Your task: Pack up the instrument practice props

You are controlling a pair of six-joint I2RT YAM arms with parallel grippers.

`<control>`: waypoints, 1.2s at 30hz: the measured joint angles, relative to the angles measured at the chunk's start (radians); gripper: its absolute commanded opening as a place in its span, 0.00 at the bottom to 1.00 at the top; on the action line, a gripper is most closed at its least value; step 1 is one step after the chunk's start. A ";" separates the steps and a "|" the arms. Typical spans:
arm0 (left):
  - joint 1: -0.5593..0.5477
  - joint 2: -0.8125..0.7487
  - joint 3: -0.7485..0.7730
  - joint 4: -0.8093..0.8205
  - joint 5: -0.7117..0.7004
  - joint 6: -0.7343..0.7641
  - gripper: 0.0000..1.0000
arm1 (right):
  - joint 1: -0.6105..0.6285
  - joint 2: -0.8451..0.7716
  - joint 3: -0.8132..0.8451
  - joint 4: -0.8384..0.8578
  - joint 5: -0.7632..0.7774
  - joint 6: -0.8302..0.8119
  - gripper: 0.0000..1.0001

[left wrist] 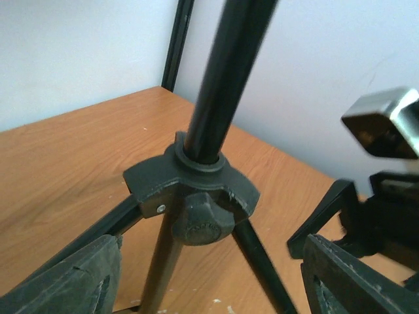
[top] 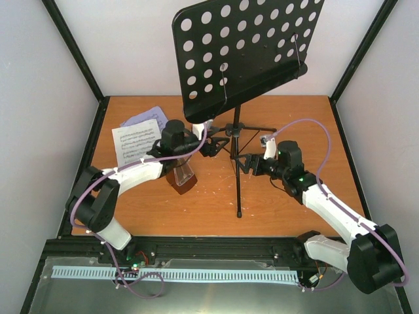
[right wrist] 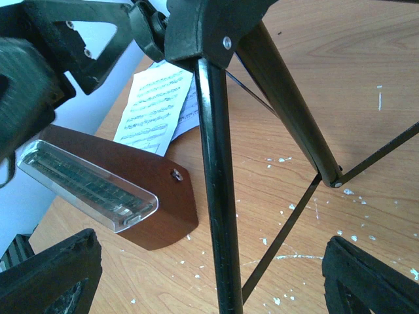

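Top external: you're on the music stand (top: 249, 55). The left gripper (top: 213, 145) and right gripper (top: 252, 163) flank its tripod base, both spread and holding nothing.

Left wrist: the hub knob (left wrist: 203, 222) sits between your fingers (left wrist: 72, 281), untouched. Next you probably close on it and loosen it so the legs fold.

Right wrist: a tripod leg (right wrist: 216, 196) stands between the spread fingers (right wrist: 366, 275). The metronome (right wrist: 131, 190) is just past the fingertips beside that leg and could get clipped. The sheet music (right wrist: 154, 108) is beyond it.
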 measured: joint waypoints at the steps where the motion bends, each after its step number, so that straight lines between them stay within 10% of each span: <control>1: -0.005 0.013 0.000 0.006 -0.004 0.038 0.73 | 0.000 -0.003 -0.005 0.000 0.003 0.000 0.90; 36: -0.018 0.148 0.093 0.038 -0.033 0.256 0.41 | 0.000 -0.039 -0.042 -0.016 0.047 -0.011 0.90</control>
